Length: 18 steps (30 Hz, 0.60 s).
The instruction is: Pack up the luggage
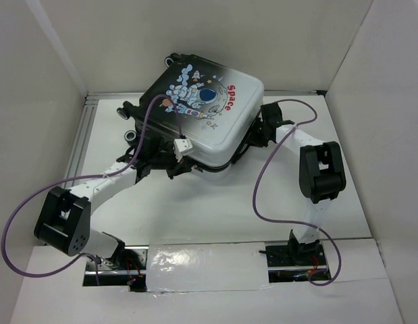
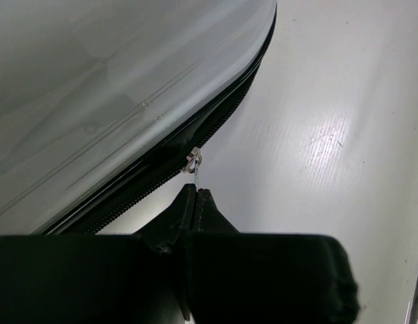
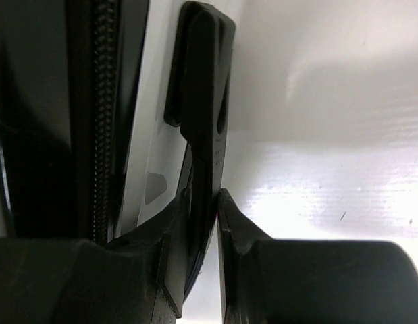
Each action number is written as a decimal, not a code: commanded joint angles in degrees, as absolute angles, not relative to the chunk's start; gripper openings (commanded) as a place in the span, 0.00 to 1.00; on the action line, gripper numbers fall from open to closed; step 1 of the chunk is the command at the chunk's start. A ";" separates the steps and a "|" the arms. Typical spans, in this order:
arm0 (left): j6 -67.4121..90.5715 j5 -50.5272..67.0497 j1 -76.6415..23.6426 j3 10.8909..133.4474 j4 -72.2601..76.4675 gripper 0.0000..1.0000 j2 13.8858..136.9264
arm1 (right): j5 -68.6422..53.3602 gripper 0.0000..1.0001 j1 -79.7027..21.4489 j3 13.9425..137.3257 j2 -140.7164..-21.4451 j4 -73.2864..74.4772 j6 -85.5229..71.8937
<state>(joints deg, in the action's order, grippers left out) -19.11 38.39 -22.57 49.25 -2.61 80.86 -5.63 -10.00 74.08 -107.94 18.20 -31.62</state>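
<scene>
The luggage (image 1: 202, 111) lies flat at the back middle of the table, lid down, astronaut print and red "SPACE" facing up. My left gripper (image 1: 173, 167) is at its near-left edge. In the left wrist view the gripper (image 2: 196, 192) is shut on the thin metal zipper pull (image 2: 194, 162), which hangs from the black zipper track (image 2: 222, 115) under the pale shell (image 2: 94, 101). My right gripper (image 1: 252, 138) is at the case's right side. The right wrist view shows it (image 3: 203, 196) shut on a black side handle (image 3: 205, 101), beside the zipper (image 3: 104, 101).
White walls close in the table (image 1: 195, 209) on the left, back and right. An aluminium rail (image 1: 80, 135) runs along the left edge. Purple cables (image 1: 263, 182) loop from both arms. The arm bases (image 1: 296, 253) sit at the near edge beside a shiny taped strip (image 1: 202, 266).
</scene>
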 commanded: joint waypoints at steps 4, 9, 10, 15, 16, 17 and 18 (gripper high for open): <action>-15.64 42.36 -27.60 46.93 -2.11 0.00 80.42 | 1.93 0.00 -9.58 75.41 -111.62 12.74 -27.86; -13.54 42.36 -28.82 47.55 -0.79 0.00 81.47 | 1.93 0.00 -9.58 75.41 -111.62 12.74 -27.86; -13.54 42.36 -28.83 48.85 -0.79 0.00 81.47 | 1.93 0.00 -9.06 76.11 -111.62 13.53 -27.86; -14.06 42.27 -29.44 53.79 -10.62 0.51 81.49 | 0.19 0.00 -7.38 80.75 -113.81 14.77 -23.83; -14.06 42.28 -29.44 54.49 -11.50 0.81 79.91 | -0.61 0.00 -6.51 81.73 -114.60 14.77 -21.90; -14.06 41.75 -29.44 53.97 -11.51 0.99 77.89 | -1.40 0.00 -5.98 82.78 -115.13 15.55 -20.58; -13.37 40.62 -29.44 53.96 -10.99 1.00 73.00 | -1.41 0.00 -5.98 85.06 -115.14 16.69 -19.26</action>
